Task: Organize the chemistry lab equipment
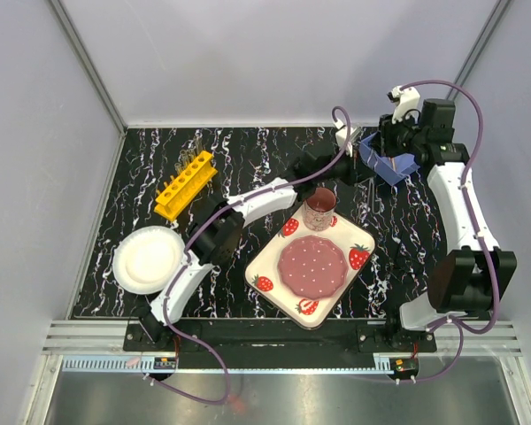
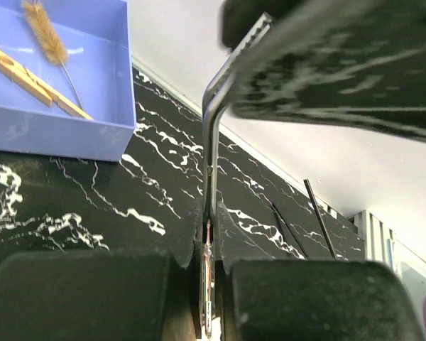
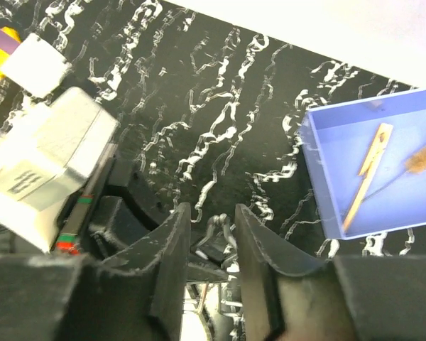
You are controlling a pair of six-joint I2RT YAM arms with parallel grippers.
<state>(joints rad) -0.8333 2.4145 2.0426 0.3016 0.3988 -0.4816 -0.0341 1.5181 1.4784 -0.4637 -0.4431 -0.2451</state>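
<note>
Black marbled tabletop lies under the left gripper, clamped on metal loop-handled scissors near the blue plastic tray; the right gripper, fingers apart, should close squarely before release.

Top view: high behind both arms, facing down, whole table
Left wrist: low, close behind left claw, blue box ahead-left
Right wrist: above right claw, same box to its right
Wrist views share box, scissors
</note>
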